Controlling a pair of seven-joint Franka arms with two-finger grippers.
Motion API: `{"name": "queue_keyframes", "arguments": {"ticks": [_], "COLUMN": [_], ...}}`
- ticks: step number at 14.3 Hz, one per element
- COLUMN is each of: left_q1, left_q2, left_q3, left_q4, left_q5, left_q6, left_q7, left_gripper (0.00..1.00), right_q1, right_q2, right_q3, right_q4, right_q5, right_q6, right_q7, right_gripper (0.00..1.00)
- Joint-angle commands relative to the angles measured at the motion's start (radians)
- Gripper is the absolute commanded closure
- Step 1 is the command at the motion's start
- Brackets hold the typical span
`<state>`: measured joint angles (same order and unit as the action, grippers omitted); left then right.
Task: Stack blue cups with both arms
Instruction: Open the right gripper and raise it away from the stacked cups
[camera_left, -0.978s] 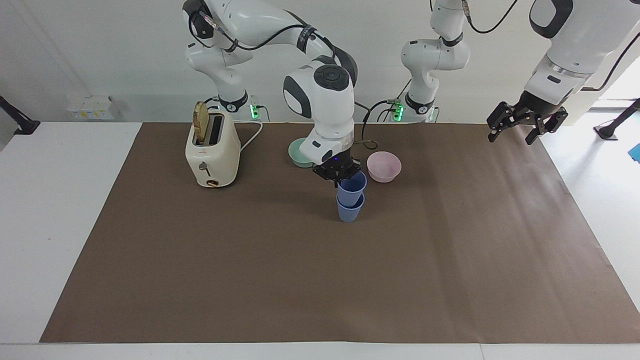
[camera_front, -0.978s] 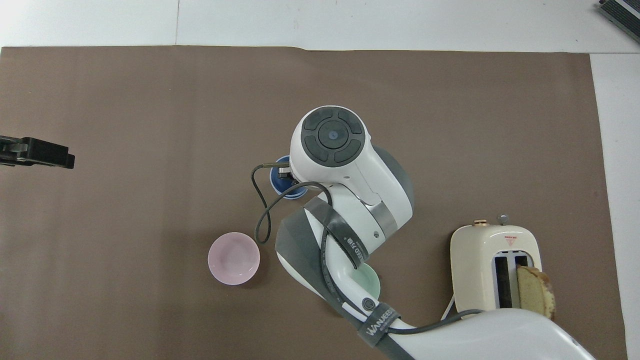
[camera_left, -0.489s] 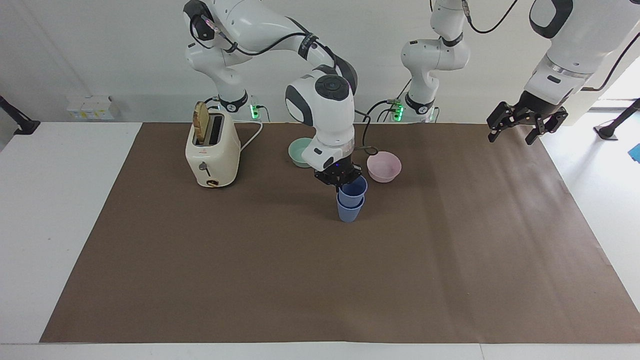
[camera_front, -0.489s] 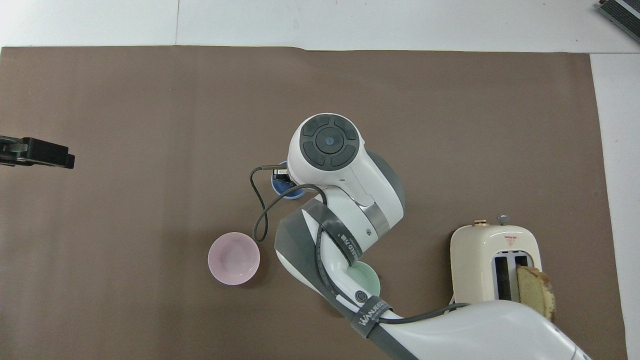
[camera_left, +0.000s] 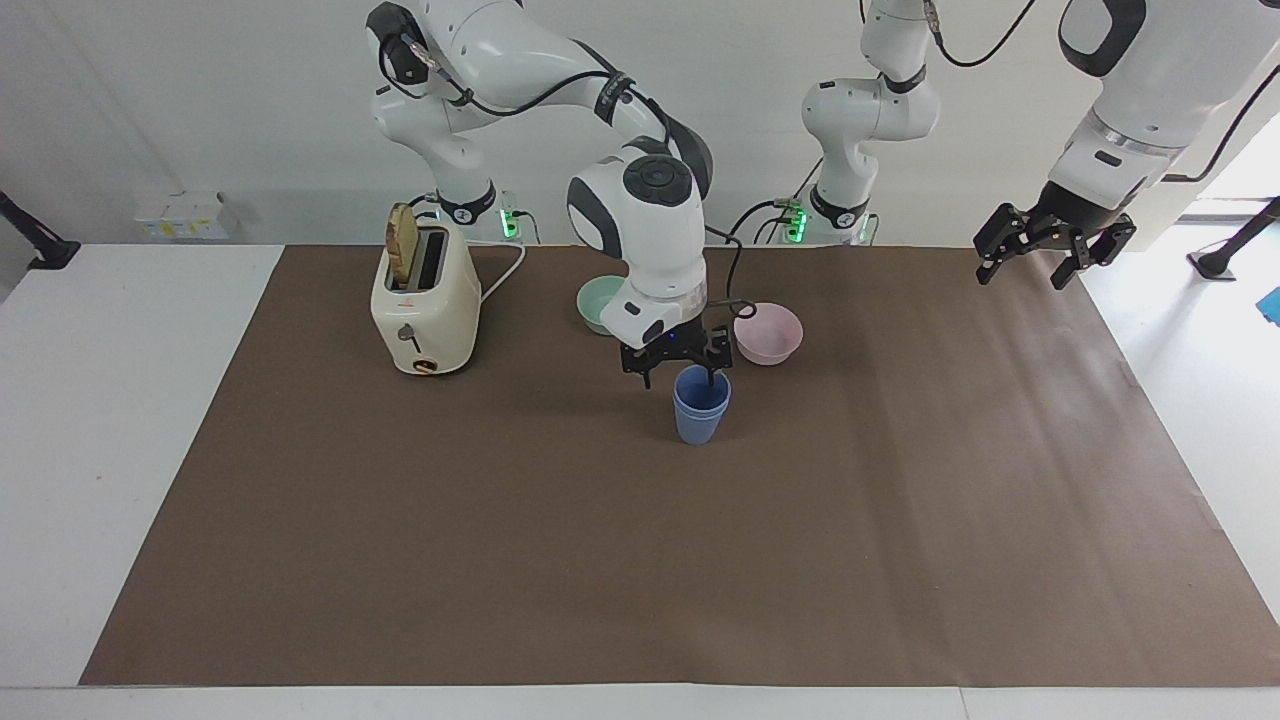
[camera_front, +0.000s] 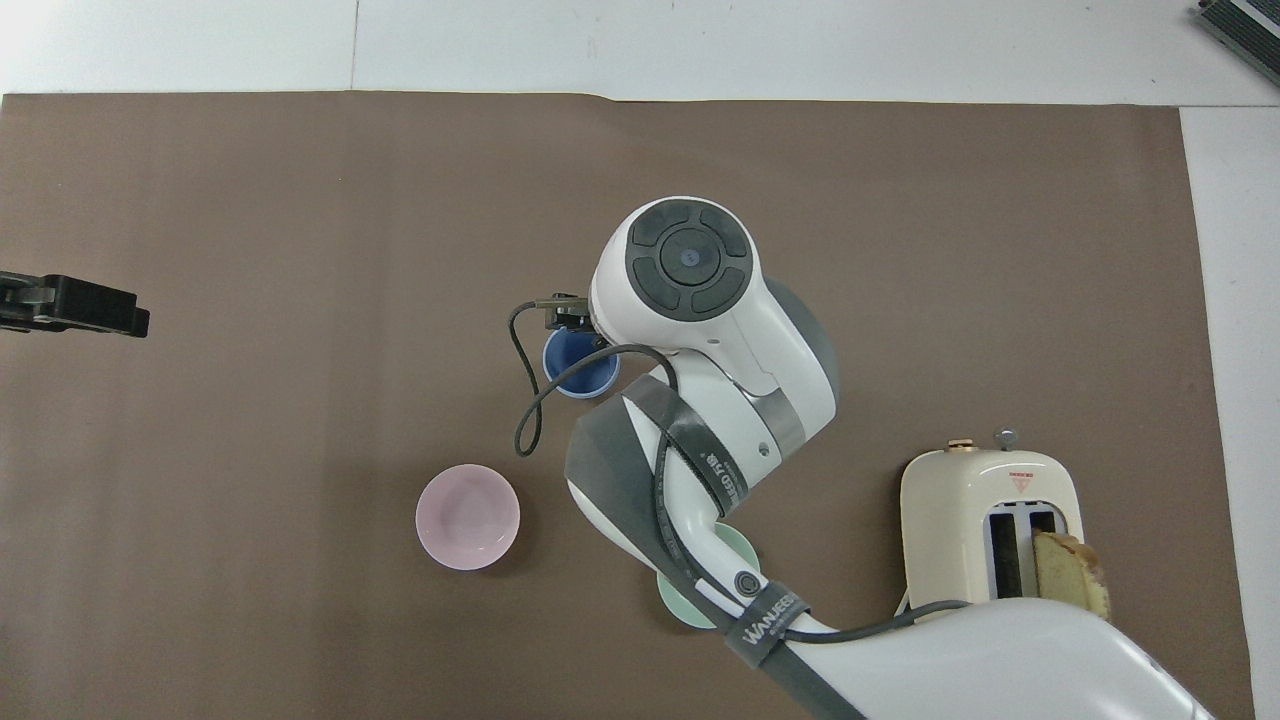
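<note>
The two blue cups (camera_left: 701, 410) stand nested, one inside the other, upright on the brown mat near the table's middle. In the overhead view the stack (camera_front: 578, 368) shows partly under the right arm's wrist. My right gripper (camera_left: 680, 373) is open just above the stack's rim. One finger hangs at the rim on the pink bowl's side, the other outside the cups on the toaster's side. My left gripper (camera_left: 1040, 262) is open and empty, held high over the mat's edge at the left arm's end, and it waits. Its tip (camera_front: 75, 305) shows in the overhead view.
A pink bowl (camera_left: 768, 333) and a green bowl (camera_left: 598, 300) sit nearer to the robots than the cups, one on each side of the right wrist. A cream toaster (camera_left: 425, 305) holding a bread slice stands toward the right arm's end. A smaller white arm base (camera_left: 850, 150) stands at the back.
The upper cup has sunk fully into the lower one. My right gripper has let go of it, opened, and lifted slightly. The left arm has not moved.
</note>
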<state>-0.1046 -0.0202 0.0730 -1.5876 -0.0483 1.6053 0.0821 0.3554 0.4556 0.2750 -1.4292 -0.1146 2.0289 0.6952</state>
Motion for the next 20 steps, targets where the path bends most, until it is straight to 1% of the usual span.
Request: {"name": "queue_keyframes", "arguments": {"ticks": [1, 4, 6, 8, 10, 13, 17, 18, 20], "left_q1": [0.011, 0.011, 0.011, 0.011, 0.011, 0.011, 0.011, 0.011, 0.011], "left_q2": [0.002, 0.002, 0.002, 0.002, 0.002, 0.002, 0.002, 0.002, 0.000], "left_q3": [-0.007, -0.007, -0.007, -0.007, -0.007, -0.007, -0.007, -0.007, -0.007], "left_q4": [0.020, 0.020, 0.020, 0.020, 0.020, 0.020, 0.020, 0.020, 0.020], "left_q5": [0.016, 0.016, 0.016, 0.016, 0.016, 0.016, 0.016, 0.016, 0.016], "left_q6": [-0.024, -0.024, -0.024, -0.024, -0.024, -0.024, -0.024, -0.024, -0.024], "left_q7": [0.004, 0.004, 0.004, 0.004, 0.004, 0.004, 0.004, 0.004, 0.004], "left_gripper": [0.00, 0.00, 0.00, 0.00, 0.00, 0.00, 0.00, 0.00, 0.00], "right_q1": [-0.051, -0.096, -0.113, -0.119, -0.166, -0.232, -0.265, -0.274, -0.321], "right_q2": [-0.035, -0.072, -0.106, -0.120, -0.146, -0.153, -0.176, -0.186, -0.187], "right_q3": [0.006, 0.004, 0.003, -0.003, 0.003, 0.007, 0.000, 0.000, 0.003], "right_q4": [0.010, 0.026, 0.035, 0.047, 0.047, 0.049, 0.049, 0.049, 0.084], "right_q5": [-0.052, -0.069, -0.073, -0.083, -0.080, -0.074, -0.074, -0.074, -0.060], "right_q6": [-0.062, -0.151, -0.225, -0.272, -0.279, -0.279, -0.288, -0.306, -0.337], "right_q7": [-0.011, -0.159, -0.198, -0.252, -0.272, -0.328, -0.341, -0.342, -0.376], "right_gripper": [0.00, 0.00, 0.00, 0.00, 0.00, 0.00, 0.00, 0.00, 0.00]}}
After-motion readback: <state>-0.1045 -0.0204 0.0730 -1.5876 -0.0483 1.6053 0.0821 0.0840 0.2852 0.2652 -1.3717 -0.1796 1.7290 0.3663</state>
